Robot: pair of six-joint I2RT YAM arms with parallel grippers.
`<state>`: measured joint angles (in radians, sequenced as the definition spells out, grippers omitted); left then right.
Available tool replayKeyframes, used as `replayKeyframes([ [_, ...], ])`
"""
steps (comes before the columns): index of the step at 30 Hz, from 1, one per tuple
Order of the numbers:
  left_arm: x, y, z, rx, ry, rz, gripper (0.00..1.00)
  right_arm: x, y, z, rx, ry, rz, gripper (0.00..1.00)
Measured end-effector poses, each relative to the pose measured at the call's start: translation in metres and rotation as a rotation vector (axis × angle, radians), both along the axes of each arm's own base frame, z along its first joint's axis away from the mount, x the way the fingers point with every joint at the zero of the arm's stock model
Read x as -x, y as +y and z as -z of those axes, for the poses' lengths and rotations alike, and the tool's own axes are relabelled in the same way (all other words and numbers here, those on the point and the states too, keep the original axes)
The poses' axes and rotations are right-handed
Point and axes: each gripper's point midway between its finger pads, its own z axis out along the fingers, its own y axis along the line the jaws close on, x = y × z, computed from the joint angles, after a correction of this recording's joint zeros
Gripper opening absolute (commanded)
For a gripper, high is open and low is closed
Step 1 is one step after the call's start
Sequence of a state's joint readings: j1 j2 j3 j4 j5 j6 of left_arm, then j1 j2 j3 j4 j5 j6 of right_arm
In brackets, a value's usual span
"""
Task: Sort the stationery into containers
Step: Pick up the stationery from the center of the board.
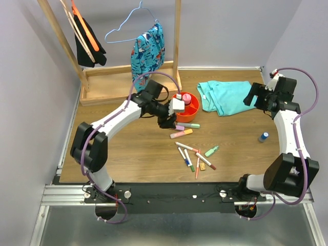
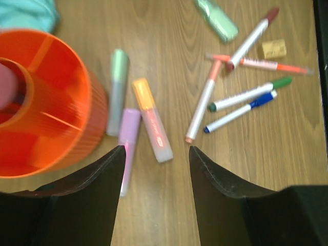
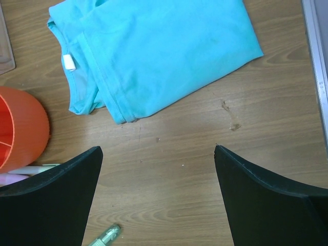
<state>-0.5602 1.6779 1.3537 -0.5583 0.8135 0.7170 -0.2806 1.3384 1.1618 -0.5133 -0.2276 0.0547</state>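
two robot arms reach over a wooden surface (image 1: 128, 154) strewn with stationery. the left hand (image 2: 157, 154) hangs just beside the round orange bowl (image 2: 66, 107), its two dark fingers spread and pinching nothing. the gap between them frames a lilac highlighter (image 2: 129, 138) and an orange-capped highlighter (image 2: 152, 123) lying side by side on the wood below. a pale green highlighter (image 2: 118, 89) lies just beside the bowl's ribbed wall. inside the divided bowl stands a pink bottle (image 1: 187, 98), only a blur in the wrist view.

nearer the arm bases, apart from the bowl, lies a loose scatter: a red-capped pen (image 2: 253, 36), an orange pen (image 2: 266, 65), a salmon pen (image 2: 204, 102), a green-capped pen (image 2: 251, 93) and a blue-capped pen (image 2: 241, 111), some touching or crossing. a mint highlighter (image 2: 218, 20) and a small tan eraser (image 2: 271, 48) lie at the edge of the scatter.

the right hand (image 3: 157, 148) is spread wide and empty above bare wood, near a folded teal shirt (image 3: 154, 51). a small blue item (image 1: 263, 137) sits alone by the right arm. a wooden rack (image 1: 107, 84) hung with a patterned garment (image 1: 148, 51) stands at the far side.
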Motion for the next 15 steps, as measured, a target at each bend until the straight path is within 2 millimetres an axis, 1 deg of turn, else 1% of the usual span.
replayKeyframes([
  [3,0.011,-0.001,0.034,-0.12,0.035,0.011,0.63,-0.001,0.001,-0.001,-0.002,-0.007,-0.007,0.97],
  [5,0.017,-0.005,0.047,-0.172,0.046,0.016,0.63,-0.002,0.001,-0.002,-0.002,-0.014,-0.011,0.97],
  [7,0.019,-0.013,0.054,-0.202,0.053,0.02,0.63,-0.003,0.001,-0.001,-0.001,-0.016,-0.012,0.97],
  [10,0.016,-0.028,0.062,-0.227,0.052,0.015,0.63,-0.002,0.002,0.002,-0.002,-0.016,-0.012,0.97],
  [15,0.007,-0.046,0.082,-0.277,0.06,-0.017,0.62,0.002,0.003,0.007,-0.003,-0.015,-0.012,0.97],
])
